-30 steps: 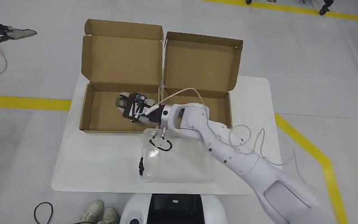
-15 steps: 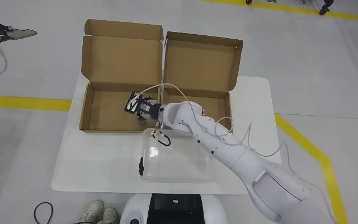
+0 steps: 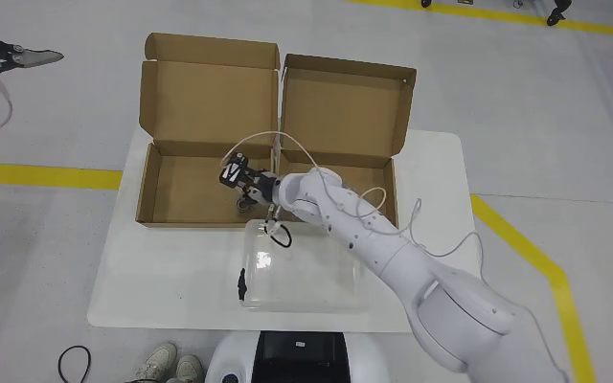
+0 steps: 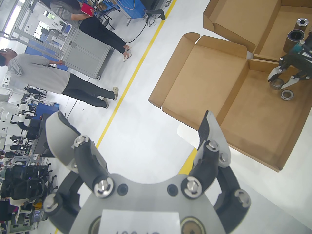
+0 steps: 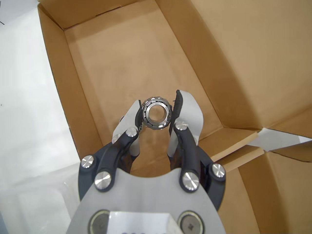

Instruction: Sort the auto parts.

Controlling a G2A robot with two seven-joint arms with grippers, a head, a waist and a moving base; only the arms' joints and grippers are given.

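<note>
Right end effector (image 5: 158,101) tight on bearing (image 5: 156,116)

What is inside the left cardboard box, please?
The left cardboard box holds a roller bearing at the tip of the right tool and a second metal ring beside it. The floor under the tool is covered.

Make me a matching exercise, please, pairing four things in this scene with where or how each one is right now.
Things:
1. bearing
2. left gripper
3. two cylinders
4. clear tray

Places or states:
A. open, holding nothing
B. standing upright in the neighbouring box
C. on the table, between the boxes and the robot
D. gripped by the right gripper inside a box

Pairs: 1-D, 2-A, 3-B, 4-C
</note>
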